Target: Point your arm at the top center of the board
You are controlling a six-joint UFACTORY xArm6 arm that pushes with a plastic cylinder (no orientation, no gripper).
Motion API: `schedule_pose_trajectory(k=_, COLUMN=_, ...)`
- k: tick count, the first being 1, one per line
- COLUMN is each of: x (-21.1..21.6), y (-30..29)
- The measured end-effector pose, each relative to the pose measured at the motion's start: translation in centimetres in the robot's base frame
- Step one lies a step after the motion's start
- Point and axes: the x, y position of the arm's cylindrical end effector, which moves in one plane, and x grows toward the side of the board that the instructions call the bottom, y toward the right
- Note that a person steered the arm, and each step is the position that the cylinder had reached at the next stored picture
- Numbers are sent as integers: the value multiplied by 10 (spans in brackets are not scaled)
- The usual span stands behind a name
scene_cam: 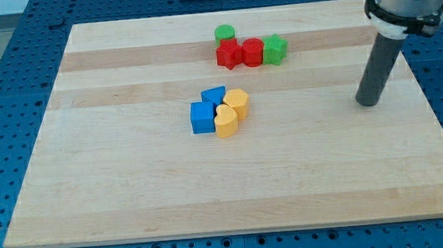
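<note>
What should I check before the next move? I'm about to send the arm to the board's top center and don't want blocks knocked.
1. My tip on the board, at the view's right: ok.
2. Tip touching no block: ok.
3. Tip at top center: not ok.
4. Straight path up-left free: not ok; green star, red cylinder, red star, green cylinder sit near there.
5. Blue and yellow cluster off the path: ok.

1 view; high, angled down (whole board (234, 193) visible)
</note>
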Motion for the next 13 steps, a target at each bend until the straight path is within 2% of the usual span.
schedule_pose_trajectory(k=3, x=-15, y=-1)
schedule_pose_trajectory(k=5, x=-62, y=-8)
schedule_pose_trajectory(k=6, x=-99, y=-14)
schedule_pose_trajectory(k=7, x=-136, y=-28)
schedule_pose_trajectory(k=9, x=-179, y=-78)
schedule_pose_trajectory(k=11, x=-202, y=-122)
schedule_pose_trajectory(k=13, x=-202, y=-157)
